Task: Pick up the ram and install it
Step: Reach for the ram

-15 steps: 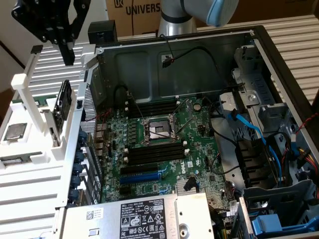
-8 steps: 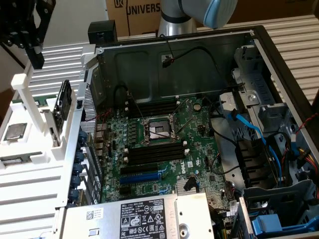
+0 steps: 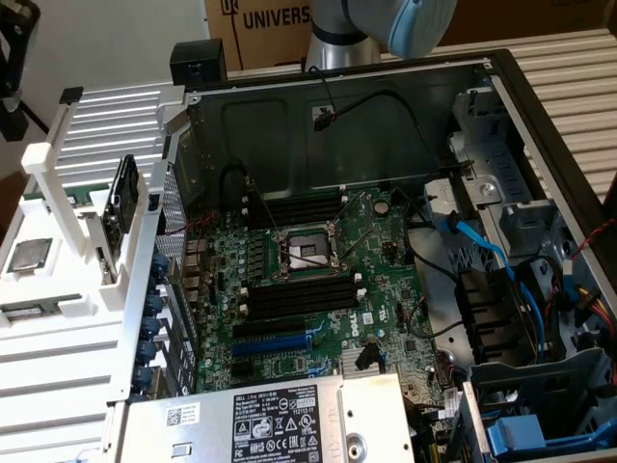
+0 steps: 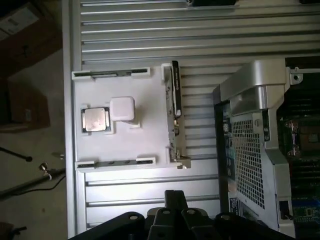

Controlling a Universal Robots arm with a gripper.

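Observation:
A white fixture (image 4: pixel 145 135) lies on the slatted table beside the open computer case. Thin, dark, stick-like strips rest in its holders along two opposite edges, one here (image 4: pixel 111 74) and one here (image 4: pixel 116 163); they look like ram, one also seen in the exterior view (image 3: pixel 34 311). My gripper (image 4: pixel 175 193) hangs high above the table, beside the fixture and well clear of it, its black fingers shut with nothing between them. The arm's blue-capped joint (image 3: pixel 400 21) shows above the case's back wall.
The fixture also carries a square silver processor chip (image 4: pixel 95 120), a white block (image 4: pixel 122 109) and an upright black card (image 4: pixel 175 100). In the case, the motherboard (image 3: pixel 386 289) has long black memory slots (image 3: pixel 299 294) on either side of the processor socket (image 3: pixel 304 253). Blue cables (image 3: pixel 482 246) run at the exterior view's right.

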